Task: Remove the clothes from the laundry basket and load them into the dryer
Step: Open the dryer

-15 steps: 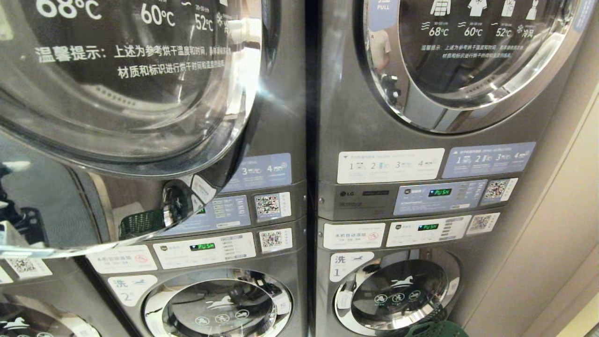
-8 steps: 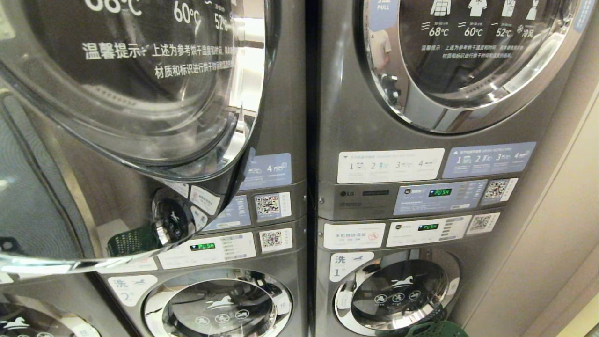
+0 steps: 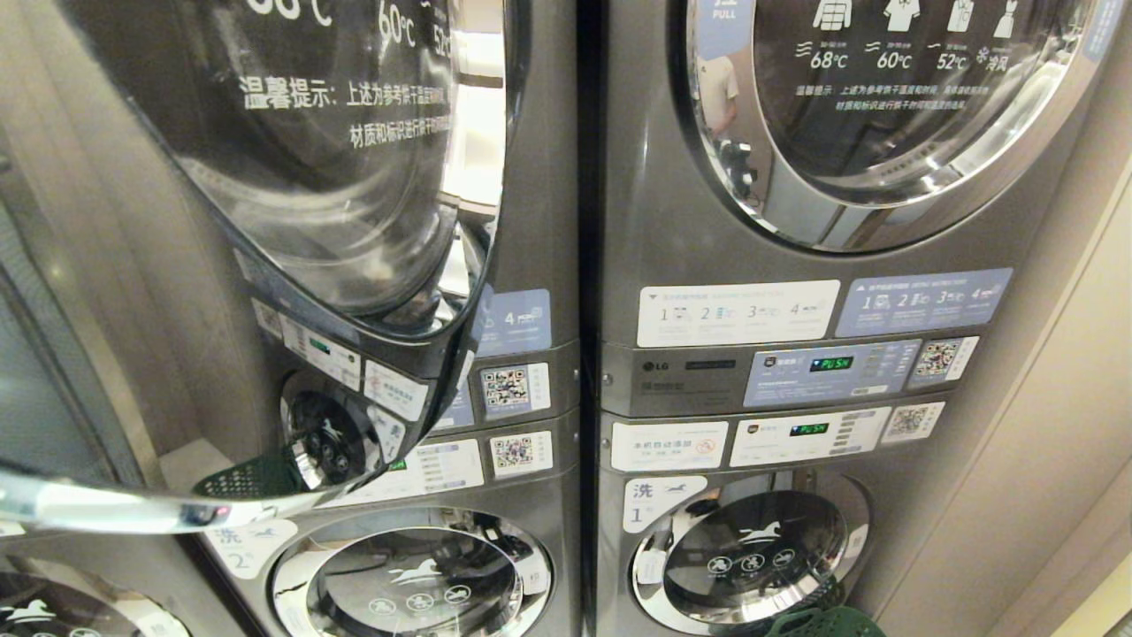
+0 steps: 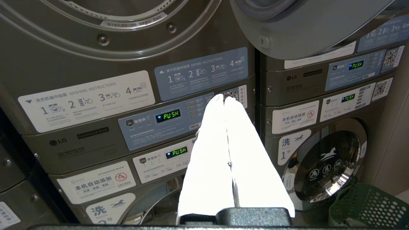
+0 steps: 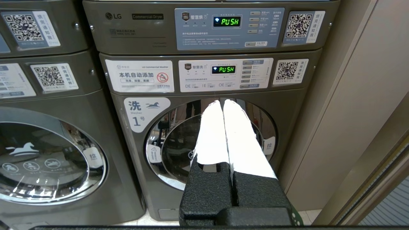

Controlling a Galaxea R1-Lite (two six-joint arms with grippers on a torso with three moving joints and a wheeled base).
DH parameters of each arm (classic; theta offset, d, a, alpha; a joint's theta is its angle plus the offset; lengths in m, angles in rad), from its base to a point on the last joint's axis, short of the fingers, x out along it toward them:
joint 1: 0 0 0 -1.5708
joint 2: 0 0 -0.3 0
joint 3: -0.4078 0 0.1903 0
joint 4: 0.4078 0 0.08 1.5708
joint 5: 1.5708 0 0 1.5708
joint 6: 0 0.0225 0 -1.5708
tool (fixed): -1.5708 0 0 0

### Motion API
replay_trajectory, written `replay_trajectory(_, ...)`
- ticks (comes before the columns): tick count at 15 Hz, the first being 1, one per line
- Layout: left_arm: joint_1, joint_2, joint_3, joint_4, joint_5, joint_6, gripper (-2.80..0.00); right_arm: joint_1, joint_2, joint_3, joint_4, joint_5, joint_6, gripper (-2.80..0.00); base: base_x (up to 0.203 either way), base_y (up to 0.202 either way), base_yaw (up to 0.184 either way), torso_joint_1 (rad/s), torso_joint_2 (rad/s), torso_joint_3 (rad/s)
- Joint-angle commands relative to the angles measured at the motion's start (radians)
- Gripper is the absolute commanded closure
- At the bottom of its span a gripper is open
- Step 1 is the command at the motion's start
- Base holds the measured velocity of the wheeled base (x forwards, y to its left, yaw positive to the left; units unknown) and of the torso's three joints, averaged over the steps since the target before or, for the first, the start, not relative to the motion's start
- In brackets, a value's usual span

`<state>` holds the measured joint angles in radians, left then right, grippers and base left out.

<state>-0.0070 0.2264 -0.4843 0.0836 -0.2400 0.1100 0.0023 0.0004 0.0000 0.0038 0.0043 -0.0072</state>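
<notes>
Dryer door [image 3: 292,221] stands swung open, upper left unit. Left gripper [image 4: 224,99] is pinched shut and empty, pointing at that stack's control panel [image 4: 166,119] below the drum opening. Laundry basket [image 4: 364,204] sits on the floor by washer 1 [image 4: 322,166], down and to the right of the left gripper. Right gripper [image 5: 222,103], also shut and empty, faces washer 1's door, so I judge it the nearer arm to the basket. No clothes visible.

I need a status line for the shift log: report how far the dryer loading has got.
Done: the dryer door stands swung open. In hand: nothing; the left gripper and right gripper are both shut and empty, pointing at the machine fronts. Left: every garment. The green laundry basket sits on the floor by the right-hand washer; its contents cannot be seen.
</notes>
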Motion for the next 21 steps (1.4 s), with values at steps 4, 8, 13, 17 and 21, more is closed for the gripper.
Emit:
replay_trajectory(4, 0.001, -0.002, 0.006, 0.001, 0.016, 0.000, 0.00, 0.001, -0.002, 0.000, 0.001, 0.000, 0.000, 0.00, 0.000, 0.000, 0.000, 0.000, 0.00, 0.000)
replay_trajectory(8, -0.001, -0.001, 0.018, -0.013, 0.011, -0.001, 0.00, 0.001, -0.002, 0.000, 0.001, -0.001, 0.003, 0.00, 0.000, 0.000, 0.000, 0.000, 0.00, 0.000)
replay_trajectory(13, -0.001, 0.007, 0.012, -0.013, -0.005, -0.001, 0.00, 0.001, -0.002, 0.000, -0.001, -0.001, 0.003, 0.00, 0.000, 0.000, 0.000, 0.001, 0.00, 0.141)
replay_trajectory(17, -0.001, 0.031, -0.008, -0.013, -0.031, 0.000, 0.00, 0.001, -0.002, 0.000, -0.001, -0.001, 0.003, 0.00, 0.000, 0.000, 0.000, 0.000, 0.00, 0.199)
replay_trajectory(21, -0.001, 0.205, -0.107, -0.012, -0.181, 0.037, 0.00, 0.001, -0.002, 0.000, -0.001, 0.000, -0.004, 0.00, 0.000, 0.000, 0.000, 0.000, 0.00, 0.129)
